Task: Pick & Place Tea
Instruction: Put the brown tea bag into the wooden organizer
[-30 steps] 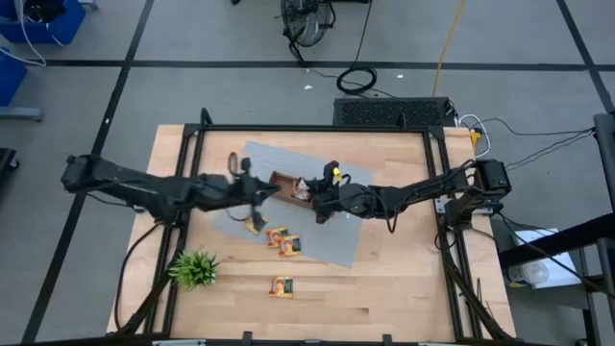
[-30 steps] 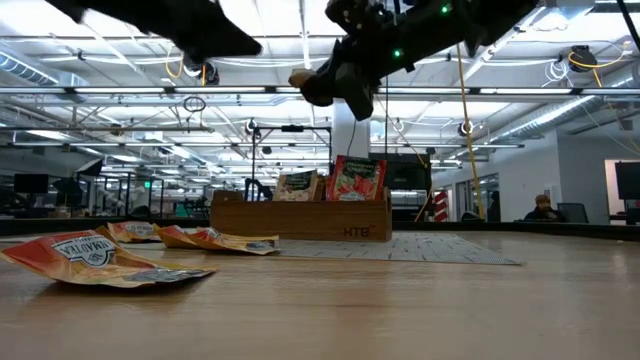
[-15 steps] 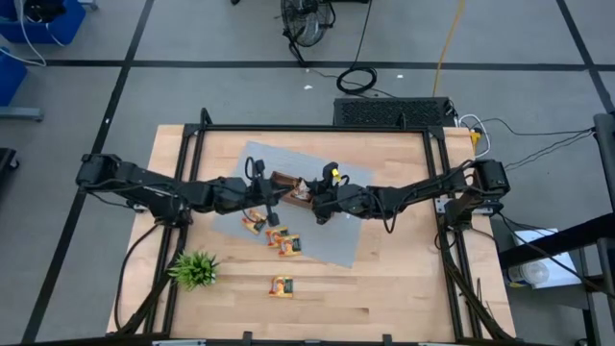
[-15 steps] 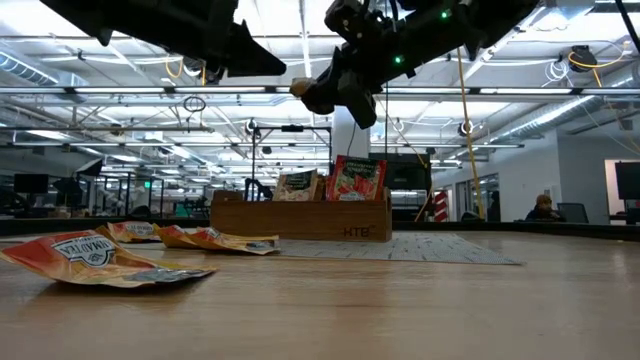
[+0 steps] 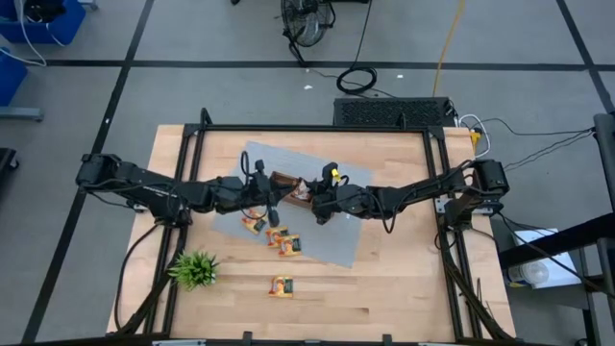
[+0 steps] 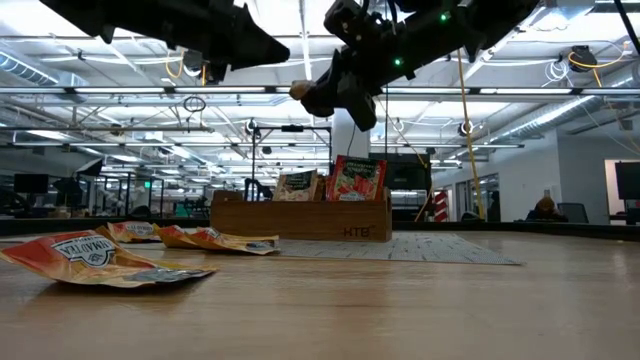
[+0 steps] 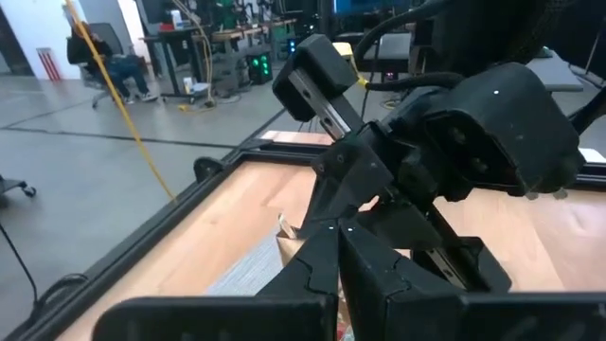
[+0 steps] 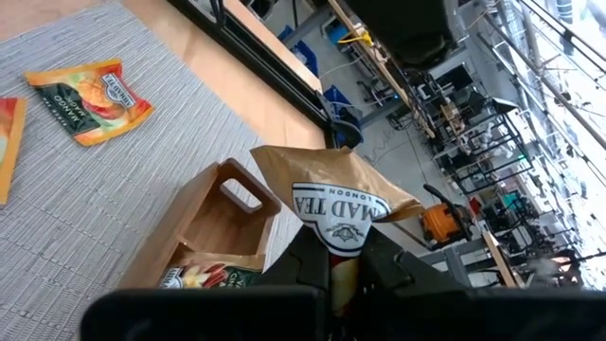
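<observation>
Wooden desk (image 5: pixel 384 279) in a large workshop carries a grey mat (image 5: pixel 332 235), a wooden tray (image 6: pixel 300 215) and a small green plant (image 5: pixel 193 268). Tea sachets are small flat squares printed orange-yellow and red. Three lie on the mat just beside the tray (image 5: pixel 277 237); one lies apart on bare wood near the desk's front edge (image 5: pixel 281 286). Others stand upright in the tray (image 6: pixel 358 180).

Right gripper (image 5: pixel 314 202) hovers above the tray with its jaws clenched on a pale sachet (image 8: pixel 336 194) with a printed label. This sachet is crumpled and tilted, clear of the tray. The right arm is stretched low across the desk.

Left gripper (image 5: pixel 270 200) hangs over the mat at the tray's other end, jaws clenched on nothing, close to the right gripper. Its arm is likewise extended.
</observation>
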`<state>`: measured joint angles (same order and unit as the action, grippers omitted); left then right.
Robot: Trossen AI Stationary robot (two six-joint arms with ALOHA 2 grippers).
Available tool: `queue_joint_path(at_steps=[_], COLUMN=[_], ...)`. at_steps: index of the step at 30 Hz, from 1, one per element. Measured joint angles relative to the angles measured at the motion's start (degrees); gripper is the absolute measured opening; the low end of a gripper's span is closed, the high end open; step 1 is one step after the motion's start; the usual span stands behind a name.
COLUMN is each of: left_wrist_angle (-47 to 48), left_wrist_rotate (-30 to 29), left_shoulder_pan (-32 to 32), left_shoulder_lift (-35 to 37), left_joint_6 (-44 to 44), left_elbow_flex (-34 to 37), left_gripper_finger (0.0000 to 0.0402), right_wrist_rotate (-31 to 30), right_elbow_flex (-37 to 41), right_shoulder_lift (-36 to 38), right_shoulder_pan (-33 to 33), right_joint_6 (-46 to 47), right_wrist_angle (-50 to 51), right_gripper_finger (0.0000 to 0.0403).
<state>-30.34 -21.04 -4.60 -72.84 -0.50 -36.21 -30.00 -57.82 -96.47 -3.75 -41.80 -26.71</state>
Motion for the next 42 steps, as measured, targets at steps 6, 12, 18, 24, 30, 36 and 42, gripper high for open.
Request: queue_joint_path(at_steps=[6, 12, 18, 24, 30, 36, 42], left_wrist_angle=[0.26, 3.18, 3.23, 5.23, 10.51, 10.53, 8.78], left_wrist_rotate=[0.02, -2.54, 8.33, 20.98, 22.95, 22.47, 23.13], left_shoulder_pan=[0.02, 1.46, 6.10, 8.92, 9.98, 11.26, 12.93], left_shoulder_lift=[-0.02, -0.02, -0.02, -0.51, -5.47, -6.34, -6.82], left_joint_6=[-2.46, 1.28, 11.42, 18.72, 23.81, 24.01, 25.62], left_elbow_flex=[0.00, 0.00, -0.74, -2.75, -5.22, -5.09, -5.11], left_gripper_finger=[0.0019, 0.0045, 0.0158, 0.0246, 0.0263, 0.0247, 0.0224], right_wrist_rotate=[0.02, 0.06, 1.68, 1.42, -1.45, -2.74, -0.71], right_elbow_flex=[0.00, 0.00, 0.00, -0.02, -0.04, -0.04, -0.04], right_shoulder_lift=[0.00, 0.00, 0.00, 0.00, 0.00, 0.00, 0.00], right_shoulder_pan=[0.00, 0.00, 0.04, 0.15, 0.15, 0.16, -0.20], right_joint_6=[0.13, 0.12, -3.94, -5.68, -6.75, -7.18, -6.89], right_wrist_angle=[0.17, 0.19, 0.80, 1.70, 0.48, 0.36, 0.51], right_gripper_finger=[0.0008, 0.0008, 0.0008, 0.0008, 0.0008, 0.0008, 0.0008])
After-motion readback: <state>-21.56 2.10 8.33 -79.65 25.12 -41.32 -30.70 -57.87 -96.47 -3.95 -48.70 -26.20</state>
